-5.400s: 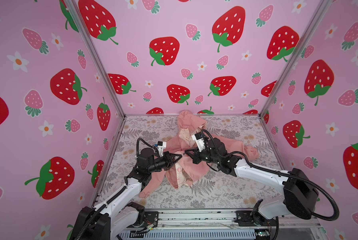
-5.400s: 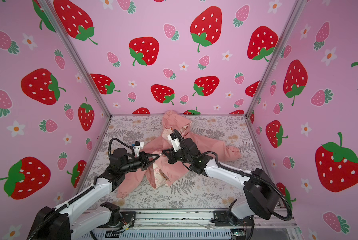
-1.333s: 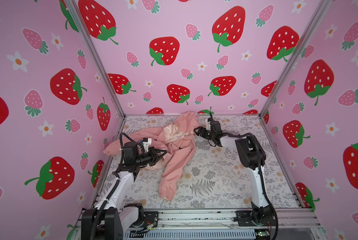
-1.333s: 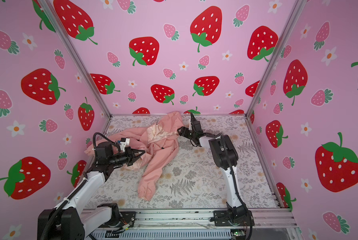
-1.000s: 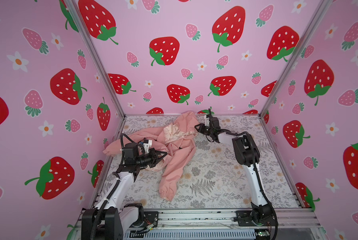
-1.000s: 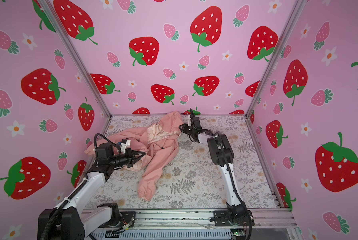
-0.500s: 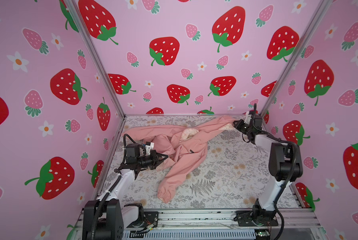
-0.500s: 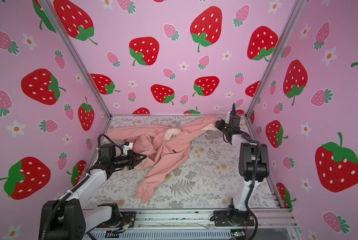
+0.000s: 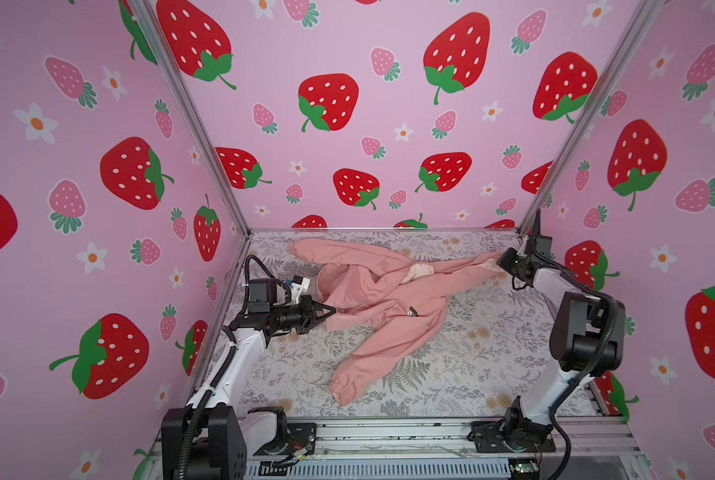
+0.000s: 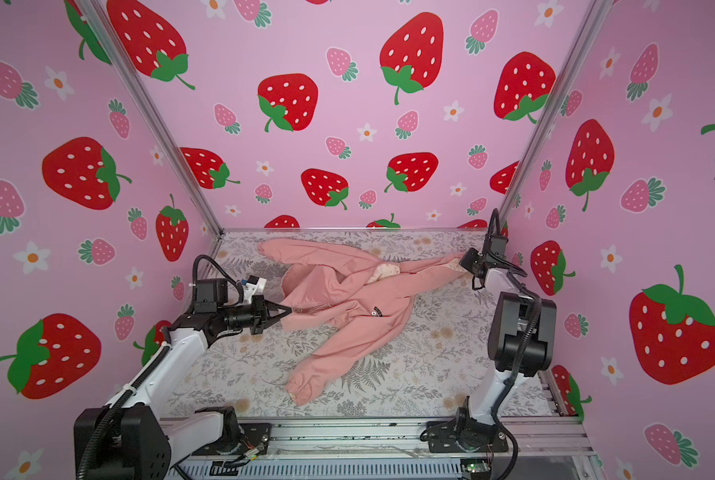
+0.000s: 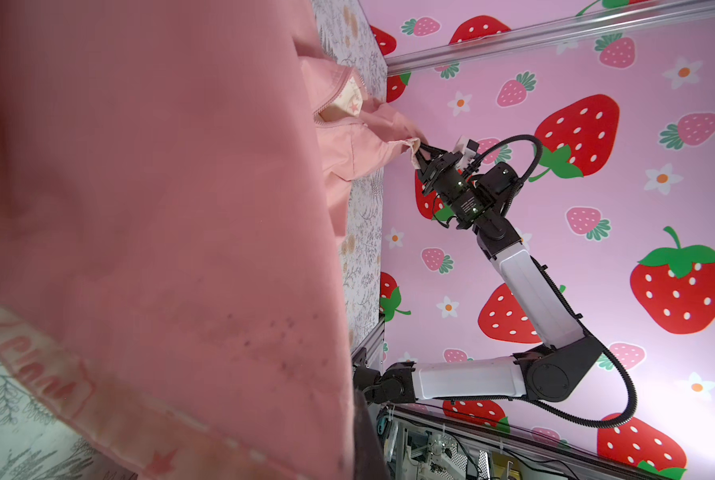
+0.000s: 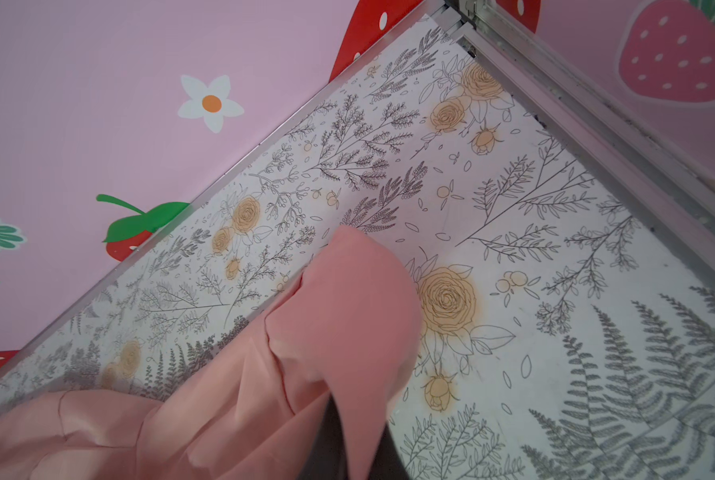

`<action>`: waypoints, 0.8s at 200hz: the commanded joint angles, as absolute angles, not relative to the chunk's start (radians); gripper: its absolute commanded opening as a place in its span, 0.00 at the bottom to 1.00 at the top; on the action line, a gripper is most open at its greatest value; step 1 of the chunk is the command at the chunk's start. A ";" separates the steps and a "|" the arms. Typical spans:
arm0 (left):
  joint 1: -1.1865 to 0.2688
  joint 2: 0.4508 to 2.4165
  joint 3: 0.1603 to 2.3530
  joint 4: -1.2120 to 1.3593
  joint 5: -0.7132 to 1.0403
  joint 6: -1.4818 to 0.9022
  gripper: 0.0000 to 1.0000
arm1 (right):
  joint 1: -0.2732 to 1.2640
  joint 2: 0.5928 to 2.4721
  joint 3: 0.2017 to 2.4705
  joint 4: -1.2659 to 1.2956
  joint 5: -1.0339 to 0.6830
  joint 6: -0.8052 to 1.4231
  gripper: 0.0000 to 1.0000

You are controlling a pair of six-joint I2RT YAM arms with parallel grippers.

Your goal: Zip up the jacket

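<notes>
The salmon-pink jacket (image 9: 383, 293) (image 10: 343, 297) lies stretched across the floral mat, front side up, in both top views. A bit of cream lining (image 9: 420, 271) shows at the neck. My left gripper (image 9: 333, 311) (image 10: 290, 309) is shut on the jacket's left edge, and pink fabric (image 11: 140, 208) fills most of the left wrist view. My right gripper (image 9: 499, 261) (image 10: 462, 257) (image 11: 421, 150) is at the far right corner, shut on the jacket's other end. In the right wrist view the fabric (image 12: 347, 311) hangs between its dark fingers (image 12: 331, 432).
One sleeve with a gathered cuff (image 9: 343, 388) trails toward the front, the other (image 9: 306, 249) toward the back left. Strawberry-printed walls (image 9: 389, 124) close in three sides. A metal rail (image 9: 389, 436) runs along the front. The right arm's elbow (image 9: 584, 328) stands tall at the right.
My right gripper has swung from the middle back to the far right corner, drawing the jacket out across the mat. The left gripper has stayed shut near the left side.
</notes>
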State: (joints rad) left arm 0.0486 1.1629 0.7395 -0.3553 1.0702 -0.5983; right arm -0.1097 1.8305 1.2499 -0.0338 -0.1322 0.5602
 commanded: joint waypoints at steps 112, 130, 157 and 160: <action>-0.020 1.079 0.601 -0.368 0.780 -0.651 0.00 | 0.496 1.323 0.891 0.076 -0.063 0.651 0.72; -0.023 1.058 0.567 -0.341 0.758 -0.672 0.00 | 0.646 1.395 0.871 0.121 -0.064 0.688 0.71; -0.029 1.050 0.520 -0.301 0.744 -0.689 0.00 | 0.809 1.535 0.882 0.208 -0.074 0.713 0.69; -0.029 1.050 0.517 -0.297 0.742 -0.691 0.00 | 0.825 1.550 0.890 0.210 -0.074 0.713 0.69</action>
